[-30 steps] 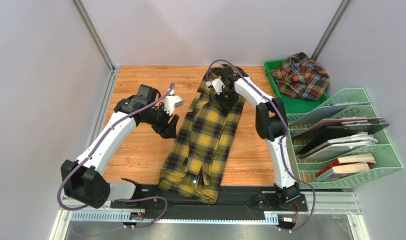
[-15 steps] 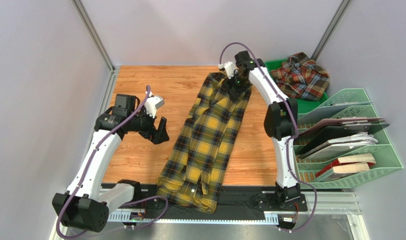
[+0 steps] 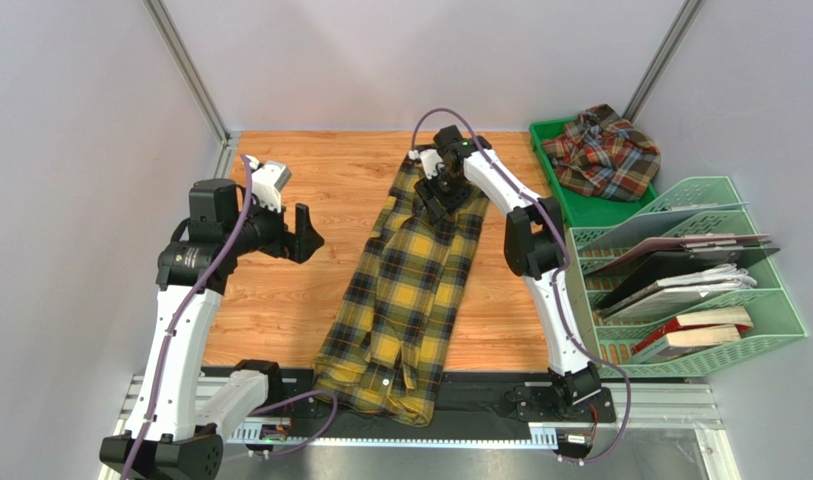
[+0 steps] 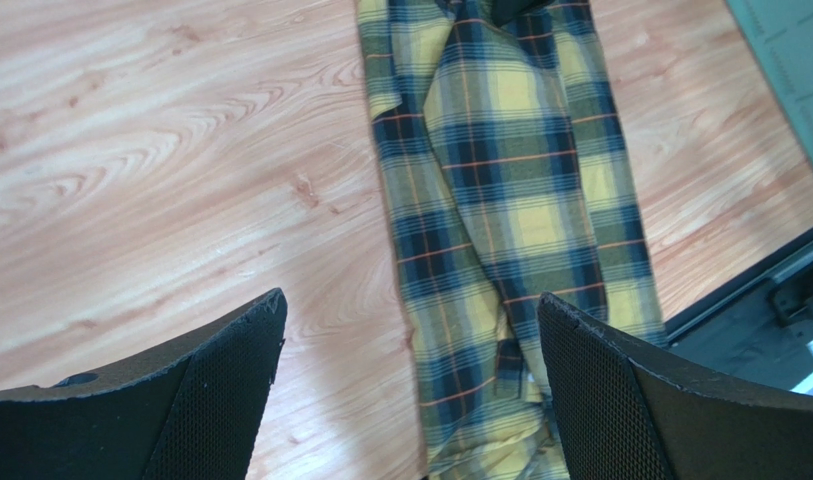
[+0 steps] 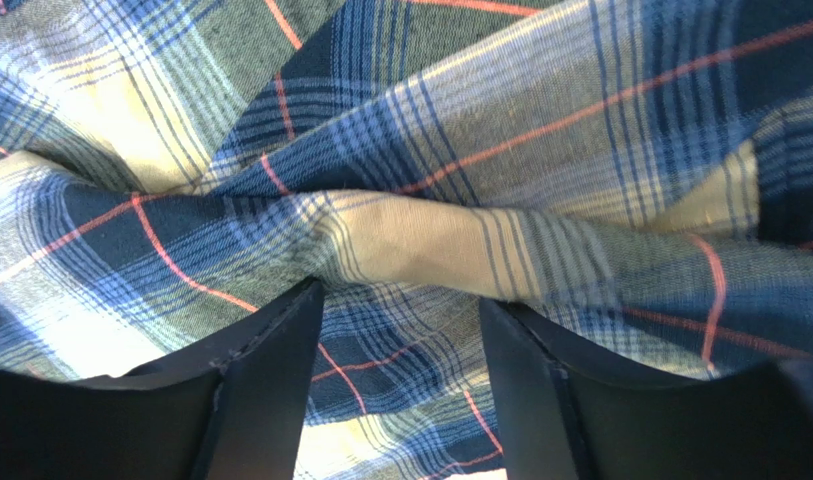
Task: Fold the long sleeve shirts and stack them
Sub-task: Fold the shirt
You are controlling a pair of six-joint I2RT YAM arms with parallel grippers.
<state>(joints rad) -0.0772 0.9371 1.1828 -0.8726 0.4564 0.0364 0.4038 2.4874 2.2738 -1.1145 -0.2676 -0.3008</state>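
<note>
Left claw [image 3: 305, 232] has been pulled back to the left since a second ago, clear of the yellow-and-black plaid flannel shirt [image 3: 410, 290], and has been spread wide. Nothing is held; bare wooden tabletop [image 3: 280, 320] shows between its fingers in the wrist view. Right claw [image 3: 435, 195], already on the collar end half a second ago, has been kept there, and the shirt's top has been dragged slightly left with it.

Right claw state: jaws parted, tips set down on rumpled cloth, no fold seen pinched, so it is judged released.

Shirt position: laid lengthwise mid-tabletop as a narrow strip, collar end far, hem end draped over the near edge by the arm bases. Rust-red plaid shirt [image 3: 602, 152] is bunched in the green plastic tray [image 3: 580, 208] at far right, not yet folded.

Step judged: lengthwise fold done, collar end being tidied before the cross fold. Collar wrinkles should be flattened first. Hem should be drawn fully onto the tabletop, or the fold may slip off the edge. Both far corners should then be gripped level, one per claw, lifted just clear and carried toward the hem in step so the strip is not skewed.
</note>
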